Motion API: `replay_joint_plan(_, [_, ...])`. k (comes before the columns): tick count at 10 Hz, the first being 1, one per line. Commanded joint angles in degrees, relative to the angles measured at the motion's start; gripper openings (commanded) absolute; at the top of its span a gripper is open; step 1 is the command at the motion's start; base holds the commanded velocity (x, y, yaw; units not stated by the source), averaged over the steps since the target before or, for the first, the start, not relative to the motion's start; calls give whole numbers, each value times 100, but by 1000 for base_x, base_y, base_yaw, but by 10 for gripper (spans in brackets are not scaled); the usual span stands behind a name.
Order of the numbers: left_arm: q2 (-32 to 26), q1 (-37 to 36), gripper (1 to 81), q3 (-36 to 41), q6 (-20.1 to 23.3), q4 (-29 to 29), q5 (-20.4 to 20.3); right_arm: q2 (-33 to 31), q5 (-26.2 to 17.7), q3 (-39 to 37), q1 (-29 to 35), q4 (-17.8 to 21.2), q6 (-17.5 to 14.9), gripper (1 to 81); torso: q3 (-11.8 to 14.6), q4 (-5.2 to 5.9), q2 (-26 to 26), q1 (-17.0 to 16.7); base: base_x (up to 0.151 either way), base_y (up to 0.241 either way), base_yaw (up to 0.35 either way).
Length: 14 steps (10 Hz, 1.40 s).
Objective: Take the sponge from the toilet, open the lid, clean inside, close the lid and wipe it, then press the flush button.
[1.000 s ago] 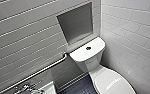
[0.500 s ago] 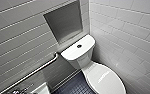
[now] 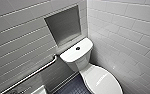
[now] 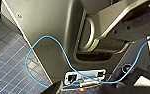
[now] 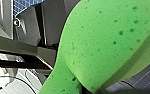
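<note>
The first step is judged done: the sponge (image 5: 103,42) is seen hard up against the right wrist camera, lifted over dark blue floor tiles (image 5: 143,77), so it is taken to be clamped in the right gripper (image 5: 89,88). How the left gripper stands cannot be told. The lid (image 3: 103,80) of the toilet (image 3: 84,66) is seen down, so opening, cleaning inside, closing, wiping and pressing the flush button (image 3: 77,48) are all judged left. The toilet, a wall niche (image 3: 64,25) and a grab bar (image 3: 33,73) are given by the head view; the robot's own body and a blue cable (image 4: 48,40) are shown by the left wrist view.
</note>
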Motion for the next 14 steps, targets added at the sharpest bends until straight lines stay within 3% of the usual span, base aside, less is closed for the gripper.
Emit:
replay_joint_plan(1, [-86,-7,811,-49,22,-39,572,42,-382,-107,-94,-138,-3,10,1089,-378,0,0,0,0,0])
replay_joint_plan(2, [-77,2,811,-49,22,-39,572,95,-382,-134,-95,-146,-3,10,724,-207,571,-372,0,0,0])
replay_joint_plan(3, [-77,-7,811,-49,22,-39,554,191,-382,-204,-94,-164,-3,10,378,-90,579,-378,0,0,0])
replay_joint_plan(6, [-42,-7,811,-49,31,-39,528,719,-487,-838,-164,-173,-12,10,546,-109,999,-658,0,0,0])
replay_joint_plan(10, [2,-7,811,-49,31,-39,537,1027,-470,-1427,-279,-182,-20,10,553,-112,1834,-1198,0,0,0])
replay_joint_plan(11, [-7,-7,811,-57,22,-39,537,1019,-461,-1418,-279,-190,-12,10,553,-498,2050,-1340,0,0,0])
replay_joint_plan(12, [-16,-7,811,-57,23,-48,537,1027,-452,-1427,-279,-199,-20,10,553,-671,2249,-1469,0,0,0])
replay_joint_plan(13, [-16,-7,811,-49,22,-48,537,1036,-452,-1427,-270,-208,-21,10,553,-182,2387,-1556,0,0,0])
replay_joint_plan(14, [-7,-7,811,-57,31,-48,537,1053,-443,-1436,-270,-261,-20,10,852,-262,2553,-1666,0,0,0])
